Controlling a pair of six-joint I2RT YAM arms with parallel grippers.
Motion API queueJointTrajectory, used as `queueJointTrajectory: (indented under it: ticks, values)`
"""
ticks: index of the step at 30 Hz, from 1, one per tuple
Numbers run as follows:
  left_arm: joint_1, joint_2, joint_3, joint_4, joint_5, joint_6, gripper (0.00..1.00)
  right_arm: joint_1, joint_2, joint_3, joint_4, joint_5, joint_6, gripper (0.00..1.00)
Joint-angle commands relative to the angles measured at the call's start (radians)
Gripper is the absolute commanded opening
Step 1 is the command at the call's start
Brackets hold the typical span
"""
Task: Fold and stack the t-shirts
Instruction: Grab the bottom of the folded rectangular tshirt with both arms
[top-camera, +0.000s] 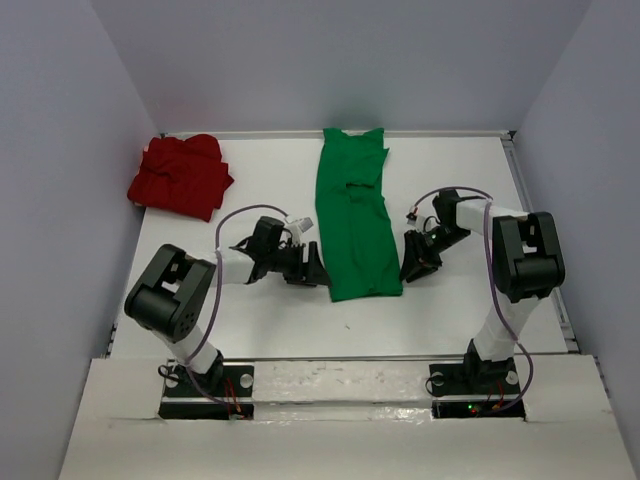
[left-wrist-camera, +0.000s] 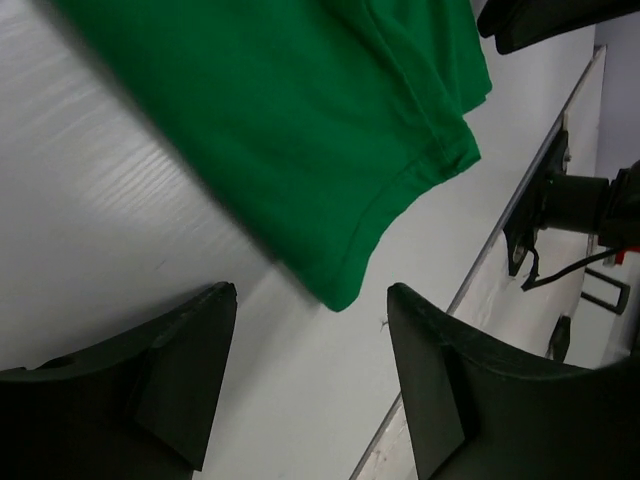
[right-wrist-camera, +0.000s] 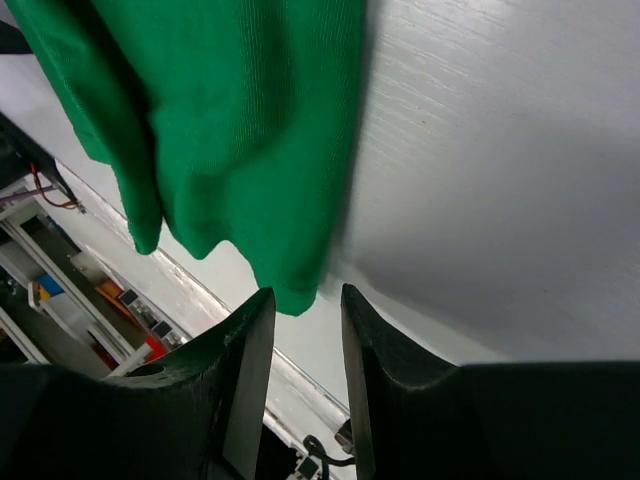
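A white table (top-camera: 260, 320) with pale walls (top-camera: 60, 150) on three sides, seen from above, with two robot arms fixed at its near edge.

A green t-shirt (top-camera: 355, 215) lies flat in the middle of the table, folded lengthwise into a long narrow strip. It runs from the far edge towards the near edge, with its collar end at the far edge and its hem about two thirds of the way down. A red t-shirt (top-camera: 180, 178) lies folded into a rough square at the far left corner, well apart from the green one.

The left claw (top-camera: 320, 274) is low over the table just beside the near left corner of the green t-shirt. In its wrist view the claw (left-wrist-camera: 310, 300) stands wide apart with only bare table between its black fingers (left-wrist-camera: 180, 370). The rounded corner of the hem (left-wrist-camera: 345, 285) lies just beyond the fingertips, not touching them.

The right claw (top-camera: 412, 268) is low at the near right corner of the green t-shirt. In its wrist view the claw (right-wrist-camera: 305, 300) is a narrow gap apart, with white table showing between the fingers (right-wrist-camera: 245, 380). A rumpled corner of the green cloth (right-wrist-camera: 230, 120) ends right at the mouth of that gap. It looks to stop short of the fingertips, though the close, blurred view makes this uncertain.
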Motion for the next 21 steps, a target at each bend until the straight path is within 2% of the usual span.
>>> queueJointTrajectory:
  ticks: [1, 7, 11, 21]
  values:
    - [-0.085, 0.068, 0.074, -0.016, 0.054, 0.014, 0.75, 0.006, -0.005, 0.023, 0.022, -0.04, 0.01, 0.39]
    - [-0.171, 0.079, 0.071, -0.03, 0.082, -0.003, 0.63, 0.006, -0.015, 0.017, 0.025, -0.018, 0.01, 0.4]
    - [-0.216, 0.048, 0.054, -0.058, 0.094, 0.015, 0.51, 0.006, -0.021, 0.024, 0.027, -0.021, 0.013, 0.4]
    - [-0.239, -0.049, 0.028, -0.136, 0.016, 0.1, 0.47, 0.006, -0.006, 0.021, 0.027, -0.035, 0.003, 0.4]
